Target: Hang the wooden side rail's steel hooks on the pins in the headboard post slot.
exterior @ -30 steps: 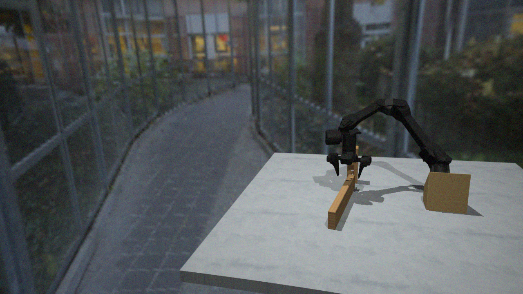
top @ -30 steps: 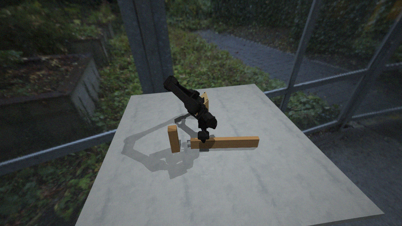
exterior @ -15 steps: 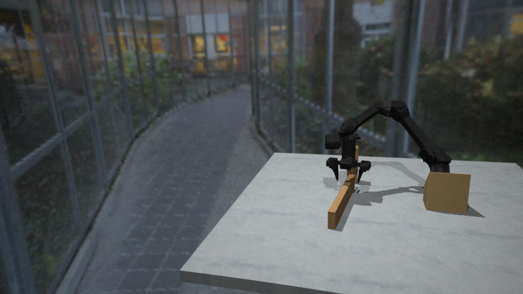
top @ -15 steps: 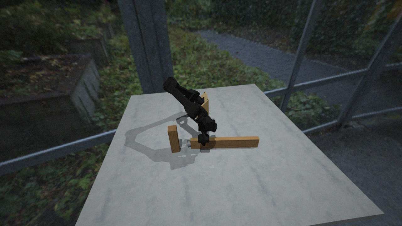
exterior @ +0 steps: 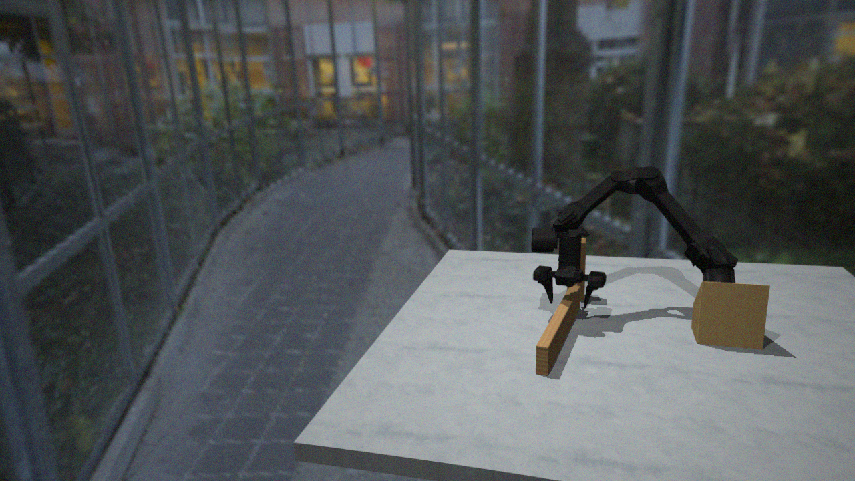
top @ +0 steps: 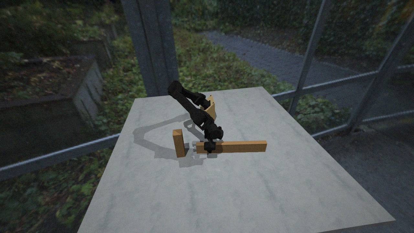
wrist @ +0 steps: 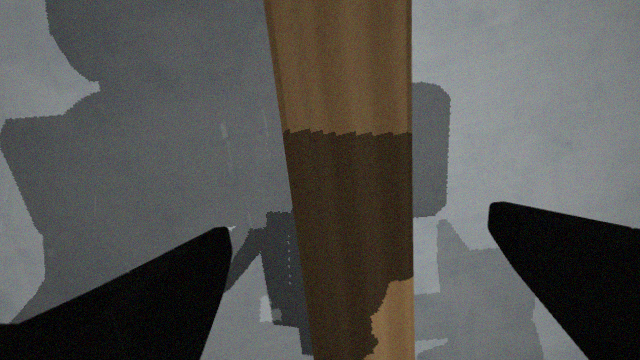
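Note:
The wooden side rail (top: 243, 147) (exterior: 552, 335) (wrist: 345, 75) lies along the table, its hook end facing the post. Two small steel hooks (top: 194, 150) stick out of that end, short of the upright headboard post (top: 179, 144) (exterior: 583, 254), with a gap between. The post's slot and pins are hidden. My gripper (top: 210, 149) (exterior: 568, 304) (wrist: 358, 227) is open and points down over the rail near its hook end. One finger is on each side of the rail, with space between each finger and the wood. Nothing is held.
The table (top: 231, 188) (exterior: 448, 418) carries a tan wedge-shaped block (top: 212, 112) (exterior: 732, 316) beside the arm's base. The black arm reaches from there to the rail, passing near the post. Arm shadows fall around the post and hook end.

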